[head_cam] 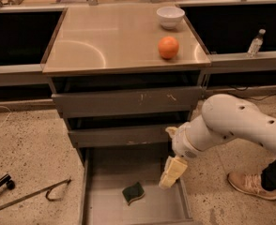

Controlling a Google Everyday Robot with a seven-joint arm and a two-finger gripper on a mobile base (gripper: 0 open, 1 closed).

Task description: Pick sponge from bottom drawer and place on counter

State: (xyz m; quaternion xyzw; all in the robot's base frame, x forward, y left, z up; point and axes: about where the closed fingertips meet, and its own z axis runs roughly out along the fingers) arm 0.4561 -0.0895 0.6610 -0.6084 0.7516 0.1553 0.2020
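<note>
The dark green sponge (133, 192) lies flat on the grey floor of the open bottom drawer (105, 205), near its middle. My gripper (172, 173), with pale yellowish fingers, hangs over the right part of the drawer, just right of the sponge and slightly above it, not touching it. The white arm reaches in from the right. The counter (95, 36) is the shiny beige top of the cabinet.
An orange (168, 47) and a white bowl (170, 17) sit on the counter's right side. Two upper drawers (128, 102) are nearly shut. A bottle (256, 42) stands on the right ledge. A person's shoe (253, 185) is at right; a metal rod (30, 197) lies on the floor at left.
</note>
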